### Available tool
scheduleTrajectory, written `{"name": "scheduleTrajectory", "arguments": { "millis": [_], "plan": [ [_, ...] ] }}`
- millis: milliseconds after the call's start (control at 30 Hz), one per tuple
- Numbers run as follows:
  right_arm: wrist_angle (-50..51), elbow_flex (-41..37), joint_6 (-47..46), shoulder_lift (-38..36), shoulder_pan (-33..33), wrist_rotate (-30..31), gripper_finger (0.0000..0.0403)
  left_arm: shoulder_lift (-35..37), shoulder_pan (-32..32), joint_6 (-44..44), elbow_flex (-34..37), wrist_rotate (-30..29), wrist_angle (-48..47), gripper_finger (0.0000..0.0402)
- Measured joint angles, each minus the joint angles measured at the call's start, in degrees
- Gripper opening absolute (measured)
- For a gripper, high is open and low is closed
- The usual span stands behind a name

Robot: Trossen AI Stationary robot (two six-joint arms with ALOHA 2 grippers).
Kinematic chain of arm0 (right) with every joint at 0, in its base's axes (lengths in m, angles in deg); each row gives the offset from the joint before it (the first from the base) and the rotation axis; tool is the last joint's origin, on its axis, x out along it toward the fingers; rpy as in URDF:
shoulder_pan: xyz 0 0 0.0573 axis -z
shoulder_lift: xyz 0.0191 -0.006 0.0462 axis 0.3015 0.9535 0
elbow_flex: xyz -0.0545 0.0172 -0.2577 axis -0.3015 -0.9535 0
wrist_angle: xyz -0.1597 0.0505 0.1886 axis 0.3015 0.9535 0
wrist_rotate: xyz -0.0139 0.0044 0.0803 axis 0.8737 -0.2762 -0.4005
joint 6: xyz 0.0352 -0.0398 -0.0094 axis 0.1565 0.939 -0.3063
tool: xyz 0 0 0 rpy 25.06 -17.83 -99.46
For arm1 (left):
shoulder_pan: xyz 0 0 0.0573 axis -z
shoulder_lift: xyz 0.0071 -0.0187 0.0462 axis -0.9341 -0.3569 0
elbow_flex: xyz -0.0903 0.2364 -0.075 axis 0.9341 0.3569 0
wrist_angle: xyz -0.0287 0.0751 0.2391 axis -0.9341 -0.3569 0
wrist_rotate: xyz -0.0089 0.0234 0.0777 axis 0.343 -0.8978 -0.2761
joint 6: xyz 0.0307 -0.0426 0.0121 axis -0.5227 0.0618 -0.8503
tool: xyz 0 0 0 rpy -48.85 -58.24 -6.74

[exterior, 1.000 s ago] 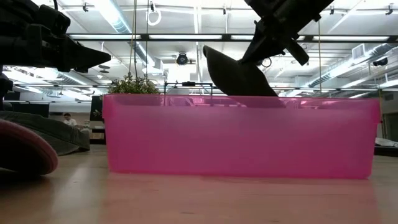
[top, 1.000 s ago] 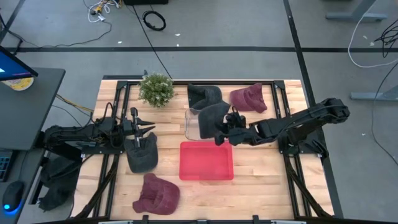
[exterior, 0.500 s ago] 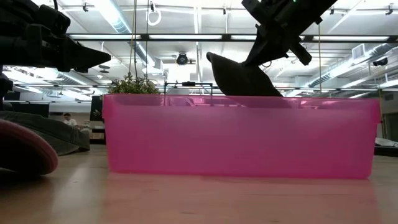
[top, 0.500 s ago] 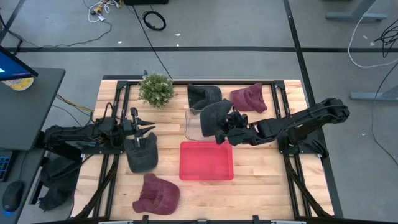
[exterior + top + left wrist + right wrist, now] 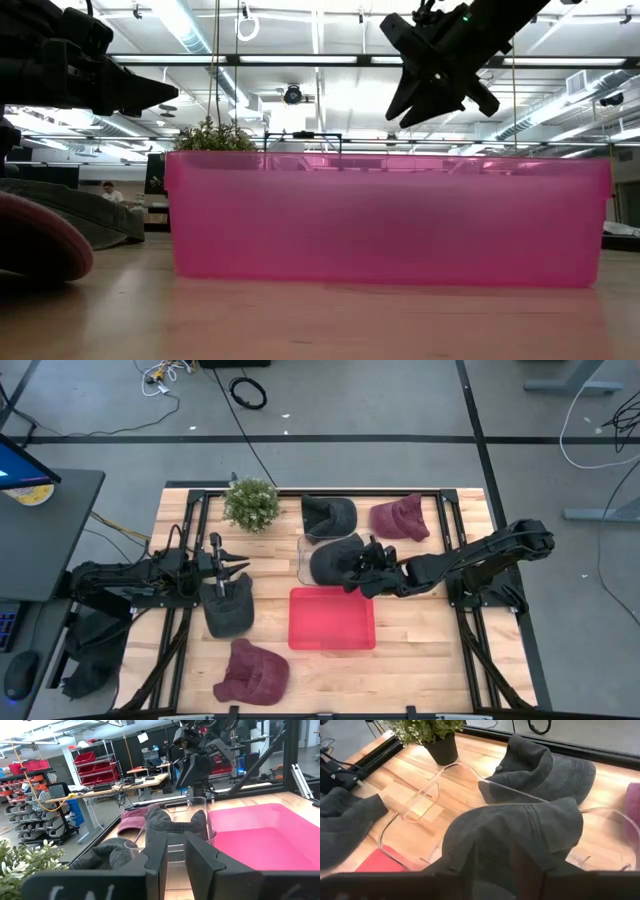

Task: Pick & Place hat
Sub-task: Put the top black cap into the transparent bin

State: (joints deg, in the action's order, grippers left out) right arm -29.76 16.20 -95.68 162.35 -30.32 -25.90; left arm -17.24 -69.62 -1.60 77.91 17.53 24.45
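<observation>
A dark grey hat (image 5: 333, 558) lies in the clear bin (image 5: 303, 556), its brim over the rim; the right wrist view shows the hat (image 5: 520, 832) filling only part of the clear bin (image 5: 427, 795). My right gripper (image 5: 362, 568) hovers open just right of it, high above the pink bin (image 5: 385, 215) in the low view, with the right gripper (image 5: 437, 105) empty. My left gripper (image 5: 243, 567) waits open at the table's left, above another dark grey hat (image 5: 228, 607) lying flat on the table.
The pink bin (image 5: 332, 618) sits near of the clear bin. A dark grey hat (image 5: 328, 512) and a maroon hat (image 5: 400, 518) lie at the far edge, another maroon hat (image 5: 252, 670) at the near left. A potted plant (image 5: 252, 503) stands at the far left.
My right gripper carried the dark grey hat a little toward the table's left, over the clear bin, then opened and let go. The hat, which hung below the fingers, has dropped into the clear bin and out of the low view.
</observation>
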Motion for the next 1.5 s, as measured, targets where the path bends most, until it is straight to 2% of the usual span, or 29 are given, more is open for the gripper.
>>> {"name": "scheduleTrajectory", "arguments": {
  "millis": [233,667,900,1500],
  "plan": [
    [-6.38,0.01,9.39,-0.11,0.00,-1.59,0.0159,0.00,0.00,0.01,-0.01,0.01,0.00,0.0067],
    [-8.86,0.01,9.66,-0.11,1.81,-2.53,0.0167,0.00,0.01,0.00,-0.01,0.01,0.00,0.0067],
    [-9.17,0.01,12.77,-0.11,8.24,-9.90,0.0167,0.00,-0.01,0.00,0.01,0.00,0.00,0.0067],
    [-16.56,0.00,28.67,0.11,26.22,-22.73,0.0167,0.00,0.01,0.00,-0.01,0.00,0.00,0.0067]
  ]
}}
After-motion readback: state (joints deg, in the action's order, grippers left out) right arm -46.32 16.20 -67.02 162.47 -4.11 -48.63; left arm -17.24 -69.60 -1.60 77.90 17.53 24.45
